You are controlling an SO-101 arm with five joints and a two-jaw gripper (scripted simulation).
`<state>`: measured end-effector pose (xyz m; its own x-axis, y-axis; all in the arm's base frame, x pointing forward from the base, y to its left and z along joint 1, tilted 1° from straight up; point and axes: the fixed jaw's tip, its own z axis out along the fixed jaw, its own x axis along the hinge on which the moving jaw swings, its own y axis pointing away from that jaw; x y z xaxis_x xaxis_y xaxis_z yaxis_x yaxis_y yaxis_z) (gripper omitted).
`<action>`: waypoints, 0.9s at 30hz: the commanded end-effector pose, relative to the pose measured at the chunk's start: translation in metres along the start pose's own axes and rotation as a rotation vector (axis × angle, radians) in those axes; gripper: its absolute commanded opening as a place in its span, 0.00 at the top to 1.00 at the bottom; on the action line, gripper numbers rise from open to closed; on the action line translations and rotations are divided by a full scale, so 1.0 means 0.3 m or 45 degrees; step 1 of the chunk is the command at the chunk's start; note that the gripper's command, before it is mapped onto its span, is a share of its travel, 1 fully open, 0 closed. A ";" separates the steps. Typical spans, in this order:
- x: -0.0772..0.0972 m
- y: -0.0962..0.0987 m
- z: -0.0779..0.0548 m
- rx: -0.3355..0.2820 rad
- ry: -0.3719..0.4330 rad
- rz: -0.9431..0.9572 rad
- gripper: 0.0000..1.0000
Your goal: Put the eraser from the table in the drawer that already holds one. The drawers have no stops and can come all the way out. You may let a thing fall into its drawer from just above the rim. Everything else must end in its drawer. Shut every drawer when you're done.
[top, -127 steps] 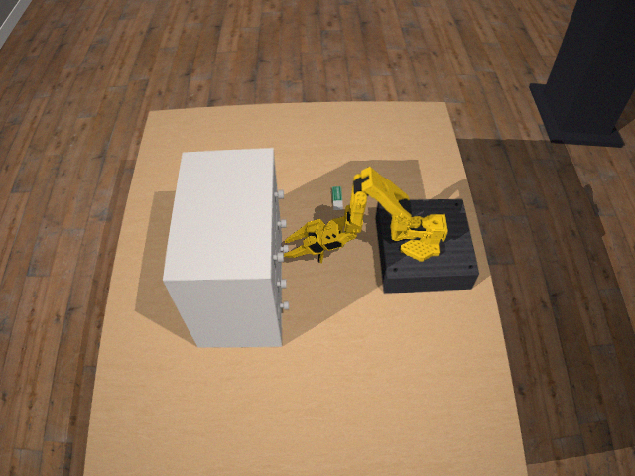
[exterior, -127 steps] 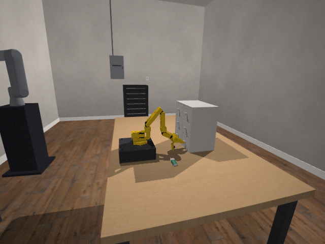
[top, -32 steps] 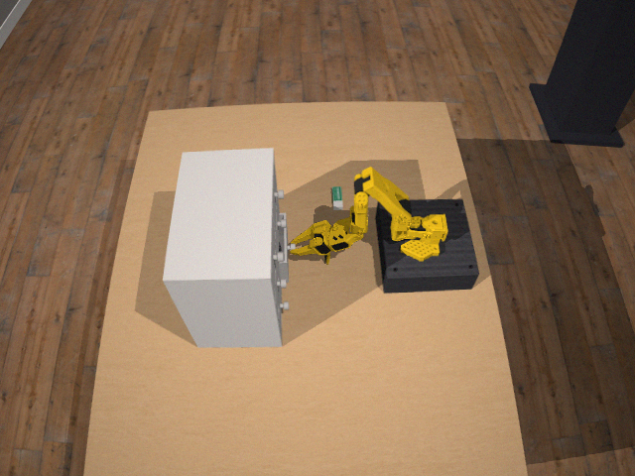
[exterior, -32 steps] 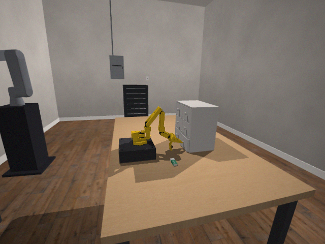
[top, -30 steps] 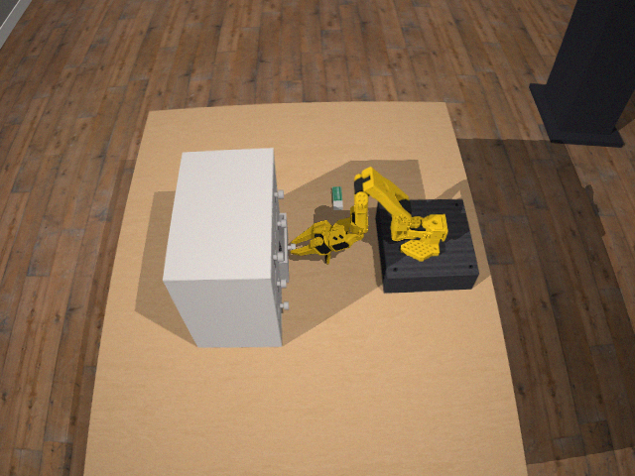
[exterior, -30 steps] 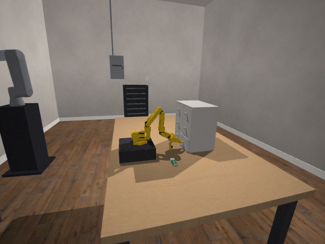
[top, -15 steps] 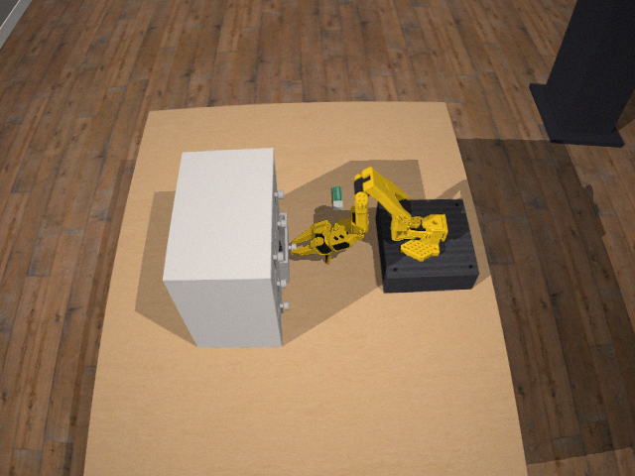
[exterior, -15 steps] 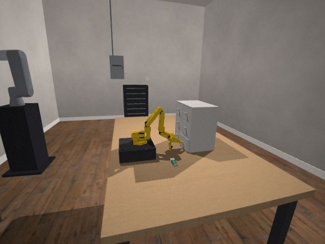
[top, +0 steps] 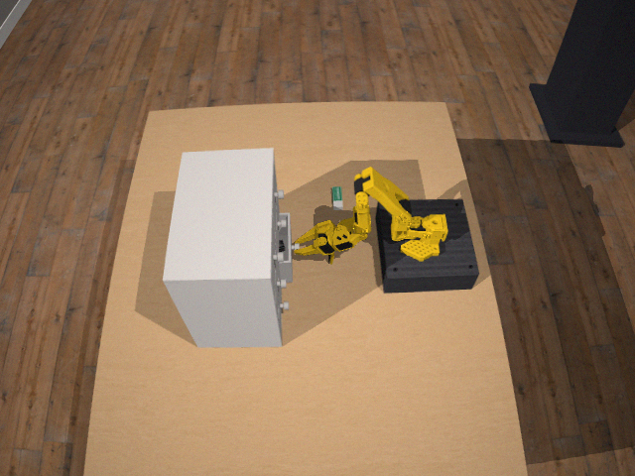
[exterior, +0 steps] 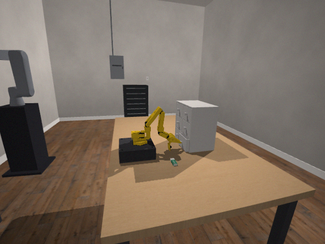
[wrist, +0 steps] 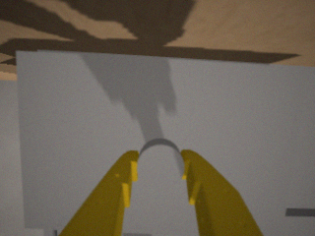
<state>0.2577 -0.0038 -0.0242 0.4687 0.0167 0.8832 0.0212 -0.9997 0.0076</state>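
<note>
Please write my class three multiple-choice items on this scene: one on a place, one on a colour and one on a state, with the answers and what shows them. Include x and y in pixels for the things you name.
1. Where is the green-and-white eraser [top: 336,194] [exterior: 173,161]?
A) on the black base
B) on top of the cabinet
C) on the table [top: 308,400] [exterior: 199,194]

2. What colour is the small arm [top: 388,194] [exterior: 153,116] at the table?
A) yellow
B) red
C) blue

3. How is the hand [top: 295,247] [exterior: 181,143] [wrist: 159,154]?
A) wide open
B) closed on a drawer knob [top: 296,247] [wrist: 159,172]
C) closed on the eraser

Answers:
1. C: both outside views show it lying on the wood.
2. A: its links are yellow in both outside views.
3. B: the wrist view shows the round knob between the fingertips.

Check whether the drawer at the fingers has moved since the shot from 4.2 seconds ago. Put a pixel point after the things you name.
Yes. The drawer [top: 286,274] has come outward, toward the arm's black base [top: 431,282] [exterior: 137,154], and now juts from the front of the white cabinet [top: 222,215] [exterior: 203,128].
</note>
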 end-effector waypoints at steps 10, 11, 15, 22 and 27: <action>-0.010 0.003 -0.016 -0.005 -0.009 0.016 1.00; -0.010 0.003 -0.016 -0.005 -0.009 0.016 1.00; -0.010 0.003 -0.016 -0.005 -0.009 0.016 1.00; -0.011 0.003 -0.020 -0.005 -0.009 0.016 1.00; -0.016 0.003 -0.028 -0.005 -0.009 0.016 1.00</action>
<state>0.2515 -0.0041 -0.0241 0.4716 0.0165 0.8817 0.0205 -0.9998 0.0077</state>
